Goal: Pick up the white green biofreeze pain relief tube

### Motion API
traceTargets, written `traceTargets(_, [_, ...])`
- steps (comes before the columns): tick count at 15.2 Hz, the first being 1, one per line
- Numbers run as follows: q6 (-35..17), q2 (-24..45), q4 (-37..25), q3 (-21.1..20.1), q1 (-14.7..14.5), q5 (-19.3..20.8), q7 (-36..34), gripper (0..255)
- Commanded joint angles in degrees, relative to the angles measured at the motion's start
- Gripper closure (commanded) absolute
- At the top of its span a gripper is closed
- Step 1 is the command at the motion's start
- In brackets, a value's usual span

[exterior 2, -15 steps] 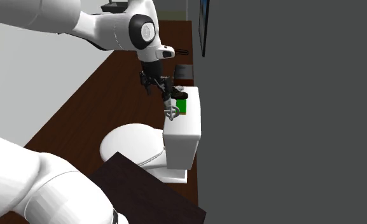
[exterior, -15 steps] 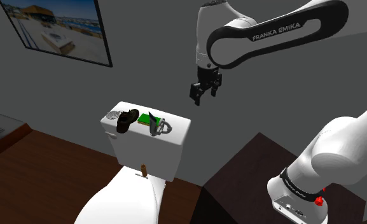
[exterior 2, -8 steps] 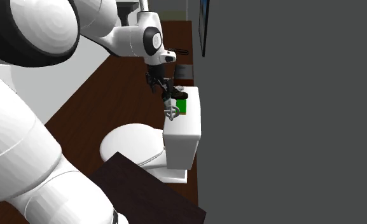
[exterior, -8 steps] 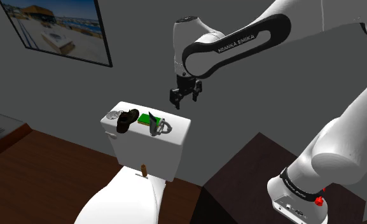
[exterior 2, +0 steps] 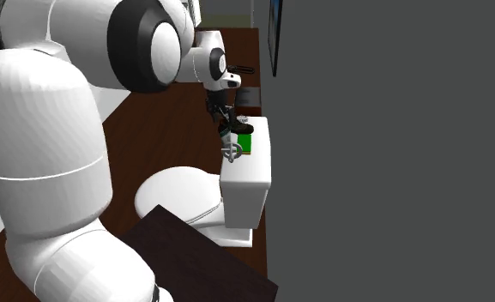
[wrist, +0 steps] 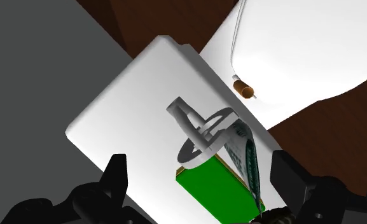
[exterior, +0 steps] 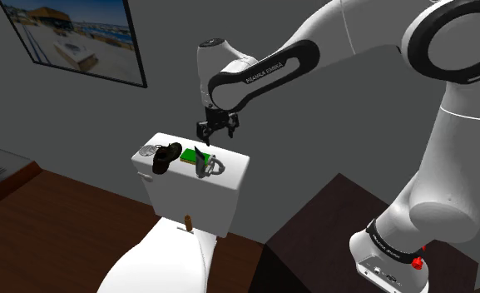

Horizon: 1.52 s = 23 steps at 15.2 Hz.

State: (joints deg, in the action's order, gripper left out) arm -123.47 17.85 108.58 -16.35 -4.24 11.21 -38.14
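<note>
Toilet tank (exterior: pixel 223 198) — tube (wrist: pixel 247 156) beneath spread jaws

Between the fingers of the gripper (wrist: pixel 201 159), the green box (wrist: pixel 217 191) is cut off by the picture's edge. The near end of the tube (wrist: pixel 250 162) cannot be made out.

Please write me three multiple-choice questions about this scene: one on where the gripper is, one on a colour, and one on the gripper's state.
1. The gripper is: A above the tank; B below it; C inside it.
2. The box on the tank is: A red; B green; C blue.
3. The gripper is: A shut on something; B shut on nothing; C open.
Answers: 1 A, it hangs over the tank's top. 2 B, its upper face is plain green. 3 C, the fingers stand apart and clasp nothing.
</note>
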Motion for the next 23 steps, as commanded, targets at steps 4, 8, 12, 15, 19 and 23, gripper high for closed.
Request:
traceTargets(4, [0.3,11.6,-12.3,1.5,-2.7,2.7,-4.7,0])
traceTargets(8, [2.4,21.3,-24.8,2.9,-5.2,3.8,-7.1,0])
traceTargets(12, [1.4,24.5,-27.0,3.4,-5.7,4.2,-7.7,0])
traceTargets(15, [-0.1,25.7,-26.7,3.7,-5.9,4.6,-8.0,0])
traceTargets(19, [-0.9,26.5,-26.7,3.8,-5.9,4.7,-8.1,255])
traceTargets(23, [-1.0,26.5,-26.7,3.8,-5.9,4.7,-8.2,255])
